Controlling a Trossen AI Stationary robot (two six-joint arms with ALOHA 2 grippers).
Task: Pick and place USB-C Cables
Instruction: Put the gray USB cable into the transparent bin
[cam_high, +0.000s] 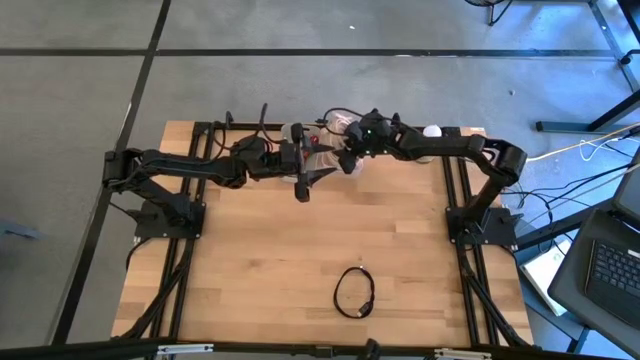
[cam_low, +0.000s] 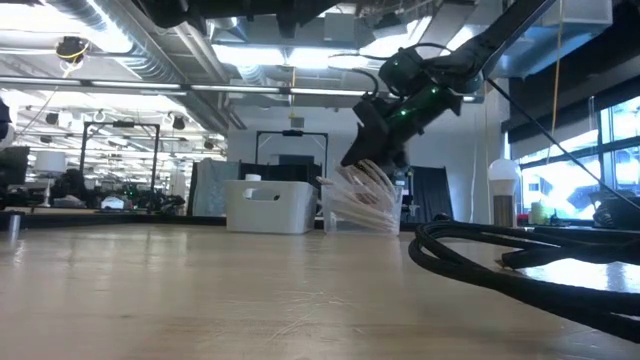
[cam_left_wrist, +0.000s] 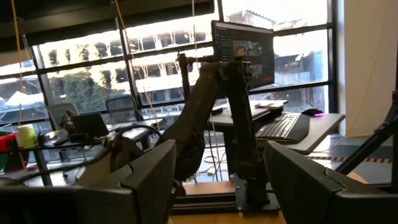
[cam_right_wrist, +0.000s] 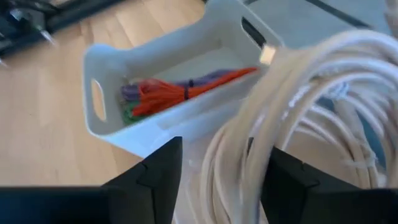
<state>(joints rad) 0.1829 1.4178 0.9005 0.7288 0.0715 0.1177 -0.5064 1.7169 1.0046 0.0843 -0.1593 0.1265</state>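
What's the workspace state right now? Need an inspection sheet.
Surface: wooden table, mostly bare.
Job's things: cream-white cable coils between the right claw fingers; red, green and purple bundles in the white bin; black coil near the front edge.
Clutter: white bulb-like object at the back right.
Grippers: right claw lifted at the back edge; left claw beside it, open, empty.
Cables: robot wiring at the back.
Surroundings: desk with keyboard and monitor.

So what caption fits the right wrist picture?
Right claw around cream cable coils, beside a white bin of colored cables.
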